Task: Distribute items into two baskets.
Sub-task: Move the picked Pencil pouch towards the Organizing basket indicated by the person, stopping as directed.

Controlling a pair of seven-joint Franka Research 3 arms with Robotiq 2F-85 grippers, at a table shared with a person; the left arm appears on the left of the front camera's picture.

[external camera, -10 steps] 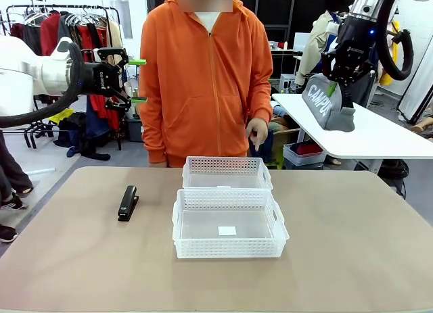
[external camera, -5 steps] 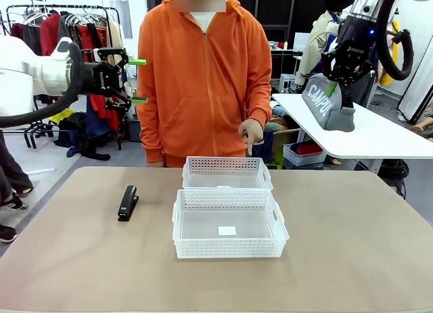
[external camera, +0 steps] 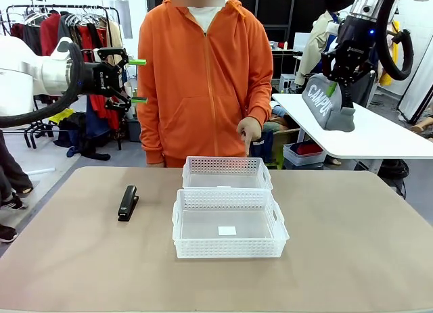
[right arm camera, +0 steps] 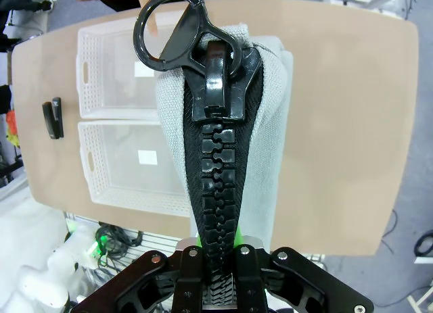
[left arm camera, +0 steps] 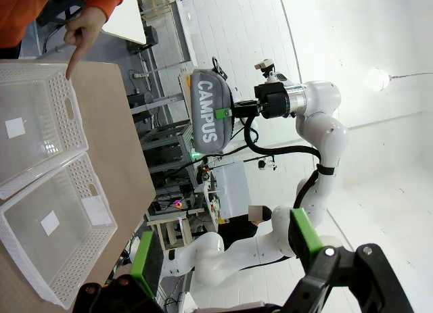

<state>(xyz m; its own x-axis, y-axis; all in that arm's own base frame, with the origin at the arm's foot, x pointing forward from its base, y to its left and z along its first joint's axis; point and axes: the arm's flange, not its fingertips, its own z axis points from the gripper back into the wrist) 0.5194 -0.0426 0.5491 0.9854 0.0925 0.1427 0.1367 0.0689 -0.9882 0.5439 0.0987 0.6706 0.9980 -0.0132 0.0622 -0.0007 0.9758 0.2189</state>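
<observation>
Only the person's hand [external camera: 249, 132] has drifted slightly, pointing over the far basket [external camera: 226, 165]; the near basket [external camera: 229, 248] sits just before it. My right gripper [external camera: 336, 85] pinches the pouch [external camera: 326, 107] by its zip end, high at right; it looks soft, light, saggy. Left gripper [external camera: 137, 80] stands wide, empty. Stapler [external camera: 128, 202] lies left of both: probably stiff, dense; I'd pinch across its body.

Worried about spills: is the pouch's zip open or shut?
Shut: right wrist view shows teeth on the pouch meshed along their visible length, up to the slider.
</observation>
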